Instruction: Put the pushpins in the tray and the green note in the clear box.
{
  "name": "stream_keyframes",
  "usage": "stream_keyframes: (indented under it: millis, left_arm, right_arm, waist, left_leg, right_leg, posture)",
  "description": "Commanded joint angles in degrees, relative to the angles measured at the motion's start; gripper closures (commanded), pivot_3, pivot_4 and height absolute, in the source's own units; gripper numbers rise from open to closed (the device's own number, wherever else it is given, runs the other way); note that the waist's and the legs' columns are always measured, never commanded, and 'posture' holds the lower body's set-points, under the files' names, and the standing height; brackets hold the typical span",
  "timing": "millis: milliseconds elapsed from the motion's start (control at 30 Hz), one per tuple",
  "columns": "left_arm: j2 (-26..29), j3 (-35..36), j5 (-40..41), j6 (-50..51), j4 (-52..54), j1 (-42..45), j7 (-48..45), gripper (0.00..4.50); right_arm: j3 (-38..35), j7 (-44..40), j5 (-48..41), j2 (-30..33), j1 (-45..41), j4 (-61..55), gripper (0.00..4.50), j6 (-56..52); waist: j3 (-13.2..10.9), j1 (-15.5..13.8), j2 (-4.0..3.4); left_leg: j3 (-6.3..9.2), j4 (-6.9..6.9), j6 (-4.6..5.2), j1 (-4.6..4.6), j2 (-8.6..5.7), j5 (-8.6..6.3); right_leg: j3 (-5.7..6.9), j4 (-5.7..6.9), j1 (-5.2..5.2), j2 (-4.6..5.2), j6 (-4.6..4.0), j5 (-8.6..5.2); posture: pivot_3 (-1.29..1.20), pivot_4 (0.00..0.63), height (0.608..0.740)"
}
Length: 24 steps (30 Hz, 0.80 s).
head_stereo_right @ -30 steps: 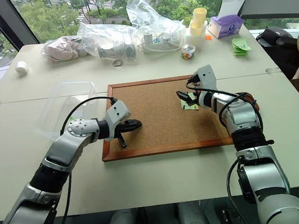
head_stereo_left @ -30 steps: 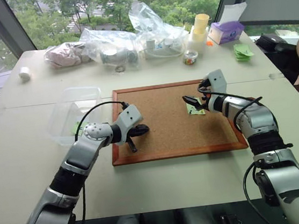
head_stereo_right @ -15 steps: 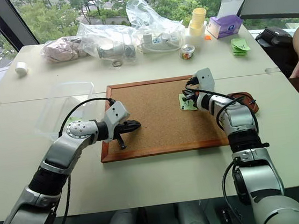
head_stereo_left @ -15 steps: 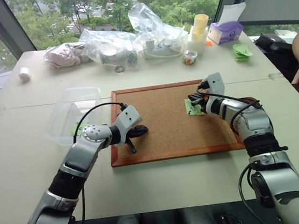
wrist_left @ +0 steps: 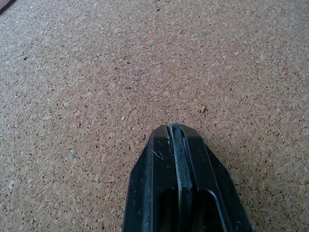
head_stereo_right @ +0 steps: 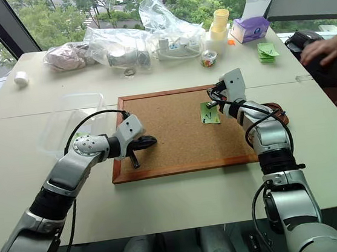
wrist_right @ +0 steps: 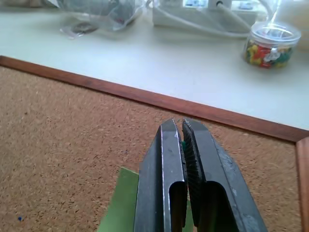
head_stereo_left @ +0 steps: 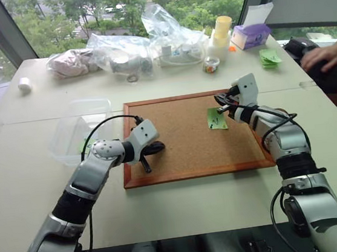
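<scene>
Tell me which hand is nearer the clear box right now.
Left. The left hand sits at the corkboard's near-left edge, beside the clear box; the right hand is across the board by the green note.

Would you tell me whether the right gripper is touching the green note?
Touching: in the right wrist view the right gripper is shut on something small and green at the green note's top edge.

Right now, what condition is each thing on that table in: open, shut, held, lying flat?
Left gripper: shut, empty, over the corkboard.
Right gripper: shut on something small and green at the green note's top edge.
Green note: on the corkboard.
Clear box: open, no lid.
Pushpin jar: lidded, upright.
</scene>
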<state>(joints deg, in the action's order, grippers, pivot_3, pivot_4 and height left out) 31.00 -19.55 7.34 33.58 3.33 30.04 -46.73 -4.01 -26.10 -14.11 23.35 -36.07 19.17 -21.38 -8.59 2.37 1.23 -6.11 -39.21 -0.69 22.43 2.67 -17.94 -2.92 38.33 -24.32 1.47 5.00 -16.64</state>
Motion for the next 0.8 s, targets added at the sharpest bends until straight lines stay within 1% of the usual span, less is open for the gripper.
stream_keyframes:
  millis: [33,100,133,200,267,333,400,467,567,700,800]
  left_arm:
    - [0.64,-1.36,-2.18,1.47,-2.4,-1.01,-0.17,4.5]
    - [0.54,-1.33,-2.24,1.42,-2.53,-1.0,-0.23,4.5]
    - [0.53,-1.22,-2.22,1.29,-2.48,-1.07,-0.21,4.5]
    - [0.56,-0.65,-2.02,1.31,-2.19,-1.37,0.05,4.5]
    - [0.55,-0.37,-1.97,1.43,-1.96,-1.68,0.14,4.5]
    - [0.54,-0.39,-1.92,1.38,-1.82,-2.0,-0.02,4.5]
    - [0.48,-0.7,-1.76,1.18,-1.73,-2.25,-0.48,4.5]
    - [0.35,-0.86,-1.78,1.02,-1.88,-2.15,-0.74,4.5]
    - [-0.08,-0.84,-2.16,0.63,-2.81,-1.36,-0.92,4.5]
    - [-0.41,-0.71,-2.53,-0.03,-4.14,-0.44,-1.22,4.5]
    - [-0.77,-0.67,-2.68,-0.4,-4.64,-0.06,-1.3,4.5]
  right_arm:
    - [-1.42,0.22,-0.05,-0.16,-0.24,-1.76,4.44,1.27]
    - [-1.55,0.23,0.01,-0.24,-0.17,-1.75,4.44,1.41]
    - [-3.9,2.14,-0.23,0.74,0.88,-3.48,4.44,0.98]
    - [-10.84,6.68,-1.17,3.84,4.36,-7.93,4.44,-1.36]
    - [-14.05,7.66,-1.67,5.83,8.66,-11.99,4.44,-3.57]
    - [-14.51,7.38,-1.86,6.62,12.5,-14.75,4.44,-5.14]
    - [-14.14,7.56,-0.8,6.91,16.59,-17.13,4.44,-5.78]
    - [-13.92,7.55,-0.31,6.8,18.38,-17.9,4.44,-5.61]
    - [-14.39,8.68,-0.27,6.44,18.91,-16.9,4.44,-5.1]
    - [-14.61,9.61,-0.32,5.87,18.74,-14.51,4.44,-4.75]
    - [-13.57,9.56,1.03,6.11,18.41,-11.35,4.44,-2.49]
  waist:
    - [0.01,0.07,-0.02]
    - [0.02,0.08,-0.03]
    - [0.02,0.08,-0.03]
    - [0.02,-0.21,-0.04]
    - [0.02,-0.74,-0.04]
    - [0.05,-0.89,-0.07]
    - [0.16,-0.39,-0.14]
    - [0.25,0.16,-0.31]
    - [0.37,0.22,-0.59]
    - [0.36,0.05,-0.58]
    - [0.36,0.02,-0.58]
  left_leg:
    - [0.0,0.0,0.0,0.0,0.0,0.0]
    - [0.0,0.0,-0.01,-0.01,0.0,0.01]
    - [0.0,0.0,-0.01,-0.01,0.0,0.01]
    - [0.0,0.0,-0.02,-0.01,0.0,0.01]
    - [0.05,0.0,-0.02,0.05,-0.03,0.01]
    - [0.02,0.01,0.0,0.06,-0.04,-0.01]
    - [-0.03,0.02,0.01,-0.03,0.01,-0.01]
    - [0.03,0.06,0.19,-0.19,0.06,-0.11]
    - [0.0,0.05,0.21,-0.41,0.01,-0.12]
    - [0.05,0.06,0.27,-0.76,0.01,-0.16]
    - [0.05,0.11,0.34,-0.92,0.0,-0.2]
  right_leg:
    - [0.0,0.01,0.0,0.0,0.0,0.0]
    - [0.0,0.02,0.0,0.0,0.0,0.0]
    - [0.0,0.02,0.0,0.0,0.0,0.0]
    - [0.0,0.02,0.0,0.01,0.0,0.0]
    - [0.0,-0.01,0.0,0.07,0.0,0.0]
    - [-0.01,-0.07,0.01,0.1,0.0,0.0]
    - [-0.05,-0.1,0.07,0.07,0.0,0.0]
    - [-0.08,-0.08,0.23,0.01,-0.01,0.0]
    - [-0.08,0.02,0.38,-0.07,-0.01,-0.01]
    - [-0.07,-0.07,0.78,-0.12,-0.01,-0.03]
    - [-0.07,-0.2,1.0,-0.1,-0.01,-0.03]
  posture:
    - [0.0,0.15,0.738]
    - [0.0,0.15,0.738]
    - [0.0,0.15,0.738]
    - [0.0,0.15,0.738]
    - [0.0,0.15,0.738]
    - [0.0,0.15,0.738]
    - [0.0,0.15,0.738]
    - [0.0,0.15,0.738]
    - [0.0,0.15,0.738]
    - [0.0,0.15,0.738]
    - [0.0,0.15,0.738]
